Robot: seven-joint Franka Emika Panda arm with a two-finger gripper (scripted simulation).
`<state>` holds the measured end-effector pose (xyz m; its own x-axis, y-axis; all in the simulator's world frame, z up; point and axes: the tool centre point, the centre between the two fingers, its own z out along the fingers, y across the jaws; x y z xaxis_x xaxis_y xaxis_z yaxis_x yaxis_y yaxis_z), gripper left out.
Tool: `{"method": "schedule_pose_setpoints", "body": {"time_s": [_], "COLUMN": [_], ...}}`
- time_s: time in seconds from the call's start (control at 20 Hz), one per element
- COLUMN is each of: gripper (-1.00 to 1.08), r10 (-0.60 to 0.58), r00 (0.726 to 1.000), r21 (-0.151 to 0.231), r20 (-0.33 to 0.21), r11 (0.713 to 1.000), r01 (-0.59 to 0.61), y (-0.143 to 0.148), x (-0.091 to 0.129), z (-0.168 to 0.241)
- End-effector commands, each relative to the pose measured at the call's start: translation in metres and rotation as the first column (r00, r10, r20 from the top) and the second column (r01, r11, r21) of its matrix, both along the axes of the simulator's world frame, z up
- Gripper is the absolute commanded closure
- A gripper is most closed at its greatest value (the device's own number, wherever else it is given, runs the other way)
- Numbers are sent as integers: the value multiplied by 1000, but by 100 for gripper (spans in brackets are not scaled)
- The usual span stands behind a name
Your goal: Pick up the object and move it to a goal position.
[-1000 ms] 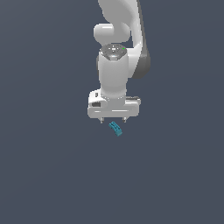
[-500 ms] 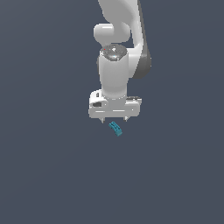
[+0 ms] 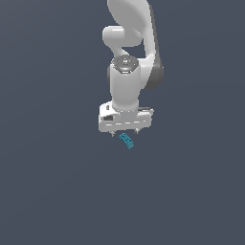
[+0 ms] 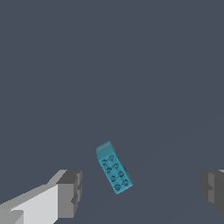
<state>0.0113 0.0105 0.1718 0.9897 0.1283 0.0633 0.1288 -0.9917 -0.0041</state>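
Note:
The object is a tiny teal-blue elongated block (image 3: pixel 126 140) with darker studs on its top. It lies on the plain dark grey surface just under the white gripper (image 3: pixel 124 131) in the exterior view. In the wrist view the block (image 4: pixel 113 168) lies between the two grey fingertips (image 4: pixel 70 192), nearer one of them, turned at an angle to the line between them. The gripper (image 4: pixel 142 190) is open wide and touches nothing. It hangs above the block with its fingers pointing down.
The white arm (image 3: pixel 131 57) rises above the gripper at the top of the exterior view. The dark grey surface (image 3: pixel 57 182) shows nothing else. No goal marker shows in either view.
The gripper and arm have hardly moved over the last second. The block lies in the same place.

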Motion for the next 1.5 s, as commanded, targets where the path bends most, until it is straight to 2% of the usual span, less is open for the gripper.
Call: {"method": "schedule_pose_setpoints", "body": {"time_s": [0.0,0.3,0.8,1.15,1.45], "gripper": [-92,-92,-92,-92,-92], "r10": [43,188,415,480,482], "r00": [999,982,908,875,874], "r21": [-5,-16,-17,-13,-12], "r20": [-6,-24,-54,-62,-62], "r11": [999,982,909,876,875], "r01": [-43,-189,-416,-481,-483], "y": [0,2,7,9,9], "x": [-4,-18,-43,-52,-53], "z": [-9,-40,-85,-98,-100]}}
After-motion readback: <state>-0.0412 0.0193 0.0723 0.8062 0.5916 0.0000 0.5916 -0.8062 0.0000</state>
